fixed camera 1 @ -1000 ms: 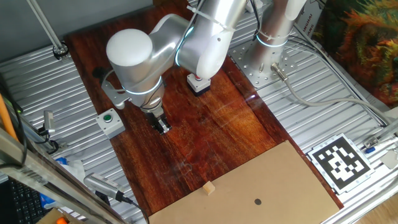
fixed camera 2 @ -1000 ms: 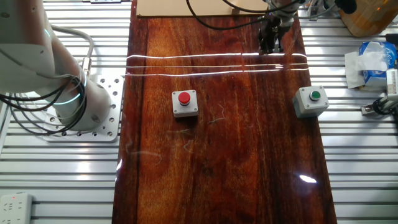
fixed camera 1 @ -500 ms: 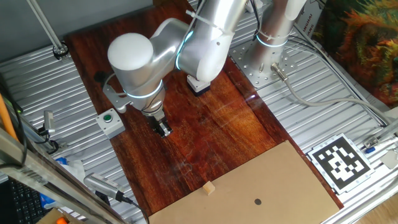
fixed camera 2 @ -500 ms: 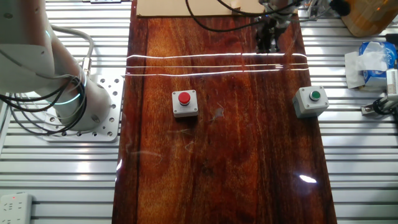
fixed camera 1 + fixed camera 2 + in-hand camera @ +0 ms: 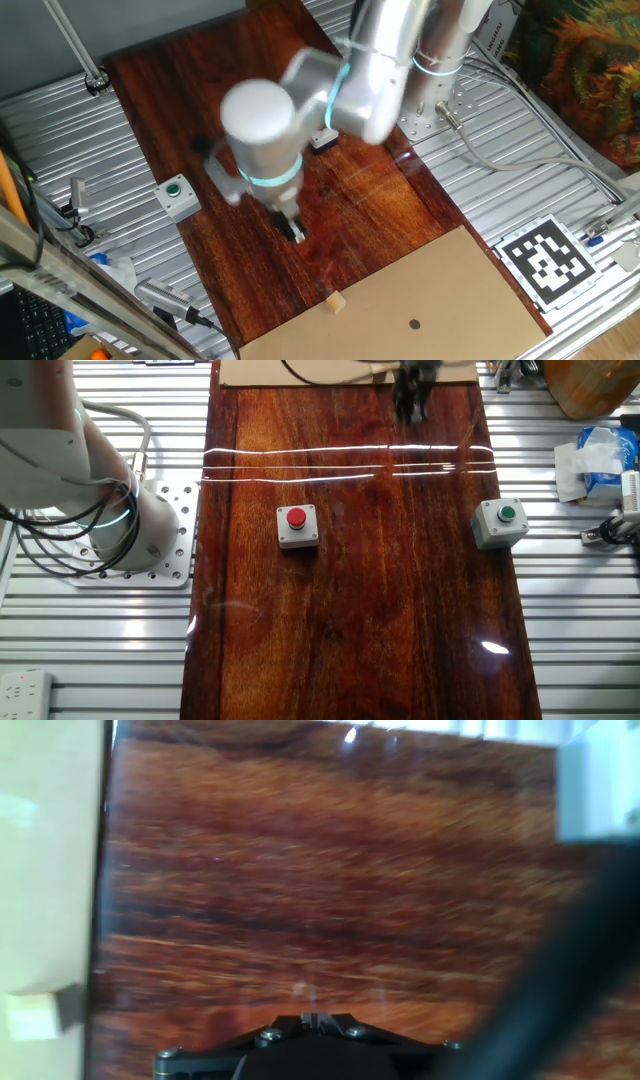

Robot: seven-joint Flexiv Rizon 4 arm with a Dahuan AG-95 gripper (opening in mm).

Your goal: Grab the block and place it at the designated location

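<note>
One fixed view: your claw (image 5: 297, 232) hangs over the dark wood table (image 5: 370, 215), short of the cardboard sheet (image 5: 470, 290). The block (image 5: 335, 302) sits on the sheet's near edge, just beyond the claw. The dot (image 5: 415, 323) marking the designated location lies farther in on the sheet, apart from the block. The arm is smeared with motion blur, so you cannot tell here how wide the claw stands; nothing shows between its tips.

The other fixed view: the claw (image 5: 411, 400) is a blur close to the sheet's edge (image 5: 260, 372), with the red button box (image 5: 297, 526) and green button box (image 5: 499, 524) well away from the sheet. Open wood lies between them and the claw.

Hand view: the block (image 5: 30, 1016) rests on the sheet (image 5: 50, 870), just inside its edge and off to the side of the claw's line (the claw's fingers show, closed).

Judgement: nothing is grasped yet; approach, grasp, carry and placement all remain. Watch the sheet's lip near the block. Room around the block and the dot looks free of clutter.
</note>
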